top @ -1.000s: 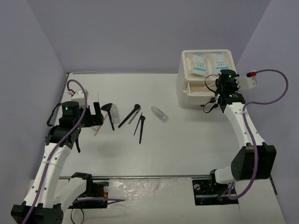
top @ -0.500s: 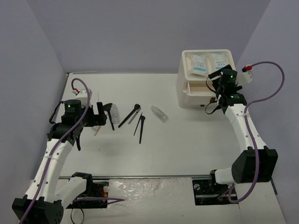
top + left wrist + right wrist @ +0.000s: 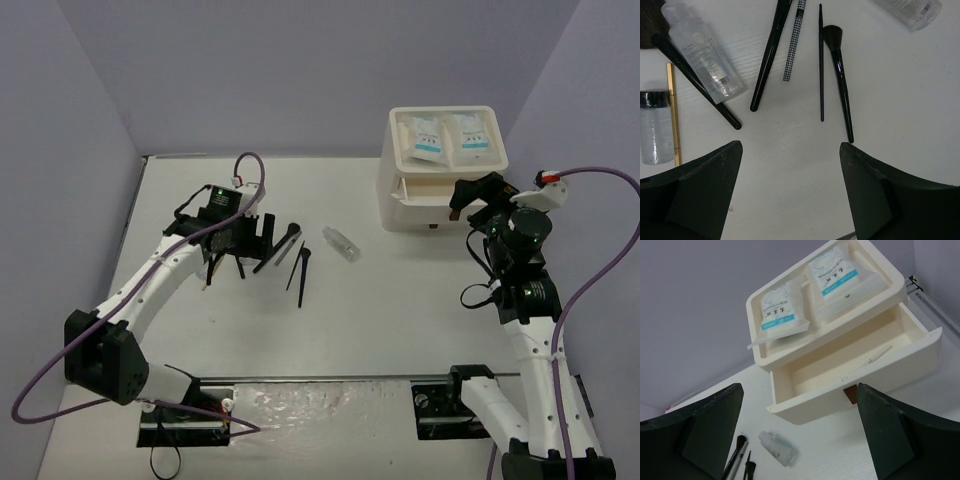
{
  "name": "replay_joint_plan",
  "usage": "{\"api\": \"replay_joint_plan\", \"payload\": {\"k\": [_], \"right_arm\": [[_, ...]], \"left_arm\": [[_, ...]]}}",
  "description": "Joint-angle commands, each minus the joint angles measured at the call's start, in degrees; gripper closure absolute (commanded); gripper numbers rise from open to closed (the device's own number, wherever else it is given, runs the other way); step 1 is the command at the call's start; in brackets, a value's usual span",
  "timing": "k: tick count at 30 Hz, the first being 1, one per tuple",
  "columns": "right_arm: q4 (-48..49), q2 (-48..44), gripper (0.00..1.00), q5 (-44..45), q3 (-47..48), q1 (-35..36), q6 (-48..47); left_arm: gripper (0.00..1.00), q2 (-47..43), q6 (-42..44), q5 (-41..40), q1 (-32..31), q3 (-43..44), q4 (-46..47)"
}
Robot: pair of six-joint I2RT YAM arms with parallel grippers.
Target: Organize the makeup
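The makeup is split between table and box. Two white sachets (image 3: 424, 138) (image 3: 783, 307) with blue print lie in the top tray of the white drawer box (image 3: 398, 210). Black brushes (image 3: 299, 274) (image 3: 839, 70), clear vials (image 3: 340, 243) (image 3: 702, 50) and a thin gold-brown stick (image 3: 673, 112) lie on the table. My left gripper (image 3: 245, 250) (image 3: 790, 147) hovers open over the brushes with bare table between its fingers. My right gripper (image 3: 478, 190) (image 3: 799, 387) stands open in front of the box, holding nothing.
The box's top drawer (image 3: 850, 385) is pulled out, with a thin white stick (image 3: 879, 354) lying inside and a brown handle (image 3: 850, 393) under its front. A checked pencil (image 3: 794, 42) lies among the brushes. Purple walls close in the table on three sides.
My left arm has swung right from the table's left side to above the brushes. My right gripper has opened and drawn back from the front of the box.
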Motion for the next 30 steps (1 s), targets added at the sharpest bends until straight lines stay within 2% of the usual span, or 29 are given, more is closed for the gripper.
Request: {"api": "replay_joint_plan", "payload": {"k": [1, 4, 11, 21, 30], "right_arm": [[3.0, -1.47, 0.07, -4.64, -3.75, 0.78, -2.37], [3.13, -1.77, 0.07, -5.57, -4.69, 2.31, -3.28], [3.23, -2.12, 0.06, -7.1, -5.83, 5.7, -5.87], [3.32, -1.71, 0.06, -9.12, -7.43, 6.89, -6.58], [3.39, -1.43, 0.06, -11.3, -7.94, 7.25, -7.29]], "left_arm": [[0.31, 8.29, 0.27, 0.68, -2.3, 7.39, 0.41], [0.42, 16.22, 1.06, -0.06, -3.73, 10.54, 0.14], [0.56, 26.5, 1.28, -2.32, -5.22, 14.69, 2.33], [0.65, 33.51, 2.07, -4.3, -5.23, 17.63, 3.01], [0.66, 33.42, 1.91, -6.51, -5.31, 17.09, 4.23]]}}
